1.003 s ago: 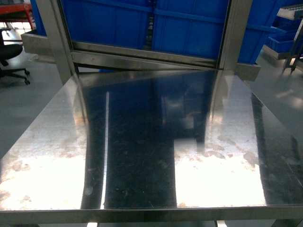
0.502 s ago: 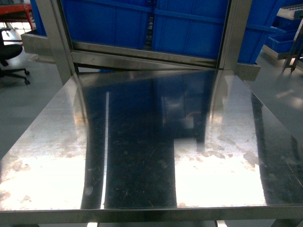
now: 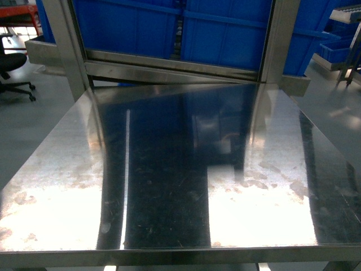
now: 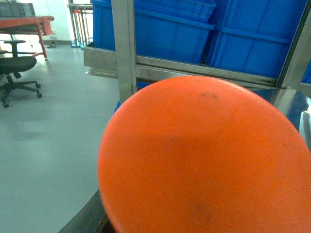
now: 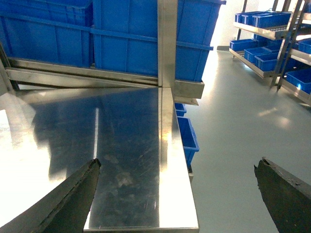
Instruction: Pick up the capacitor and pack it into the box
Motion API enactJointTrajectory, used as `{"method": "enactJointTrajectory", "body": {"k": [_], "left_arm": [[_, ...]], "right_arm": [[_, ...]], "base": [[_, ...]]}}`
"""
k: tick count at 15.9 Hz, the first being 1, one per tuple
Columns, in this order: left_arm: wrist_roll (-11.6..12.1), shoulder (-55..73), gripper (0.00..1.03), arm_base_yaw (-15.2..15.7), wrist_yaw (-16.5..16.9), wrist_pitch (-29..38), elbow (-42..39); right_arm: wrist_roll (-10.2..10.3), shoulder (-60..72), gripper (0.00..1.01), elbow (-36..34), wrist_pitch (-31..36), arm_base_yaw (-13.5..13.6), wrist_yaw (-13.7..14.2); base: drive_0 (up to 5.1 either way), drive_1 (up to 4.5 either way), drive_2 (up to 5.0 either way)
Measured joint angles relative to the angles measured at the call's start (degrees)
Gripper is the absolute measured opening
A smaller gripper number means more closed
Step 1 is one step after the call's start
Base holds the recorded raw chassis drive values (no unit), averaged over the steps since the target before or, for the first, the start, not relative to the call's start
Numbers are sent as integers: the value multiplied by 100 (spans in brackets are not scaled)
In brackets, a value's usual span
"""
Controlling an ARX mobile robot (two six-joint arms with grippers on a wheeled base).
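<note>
On the steel worktop (image 3: 180, 186) nothing but glare and dark reflections shows in the head view; neither the capacitor nor the box appears in any view, so where they are cannot be told. Behind the worktop, big blue bins (image 3: 186, 31) sit on a steel rack frame (image 3: 169, 65), and an office chair (image 3: 14, 68) stands on the grey floor at far left. From the right wrist view, the right gripper (image 5: 180, 194) hangs at the worktop's right edge with its dark fingers (image 5: 73, 199) spread wide and released, grasping nothing; small blue trays (image 5: 265, 19) fill shelves beyond. Across the left wrist view an orange disc (image 4: 204, 160) covers most of the picture, hiding the left gripper, so its state cannot be told.
</note>
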Motion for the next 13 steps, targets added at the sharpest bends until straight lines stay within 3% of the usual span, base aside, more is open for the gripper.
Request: {"method": "enactJointTrajectory", "body": {"k": [13], "left_arm": [[0,-4,44,0,-2,39,0]], "right_arm": [[-2,0,98,0,-4,0,0]], "base": [[0,0,0]]}}
